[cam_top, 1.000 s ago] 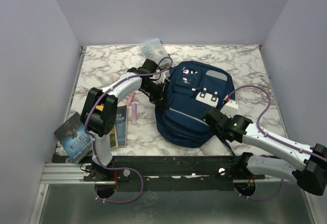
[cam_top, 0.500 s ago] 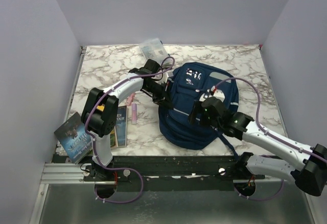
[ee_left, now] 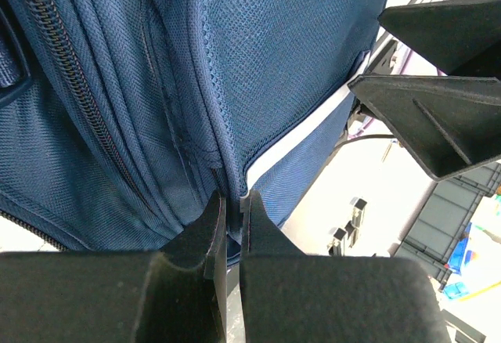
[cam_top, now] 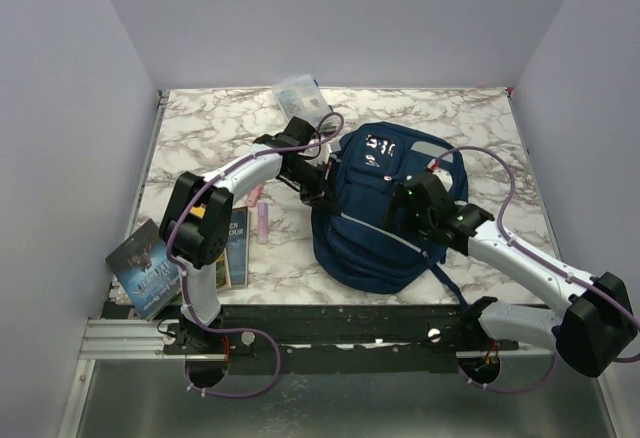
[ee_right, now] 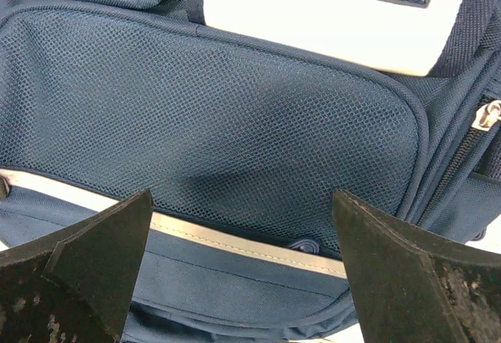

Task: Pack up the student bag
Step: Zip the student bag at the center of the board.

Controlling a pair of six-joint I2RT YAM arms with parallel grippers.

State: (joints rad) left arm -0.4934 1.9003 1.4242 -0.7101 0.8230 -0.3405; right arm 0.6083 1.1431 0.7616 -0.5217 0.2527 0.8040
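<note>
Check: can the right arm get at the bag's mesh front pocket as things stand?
Probably yes. The right gripper hangs open, facing the mesh pocket of the student bag, and nothing shows between them.

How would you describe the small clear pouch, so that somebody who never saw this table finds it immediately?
On the marble table, find the big navy bag in the middle. Past the bag's far left corner, near the table's far edge, lies the pouch. It alone is see-through and pale; the bag is dark fabric, and the books sit at the near left corner.
</note>
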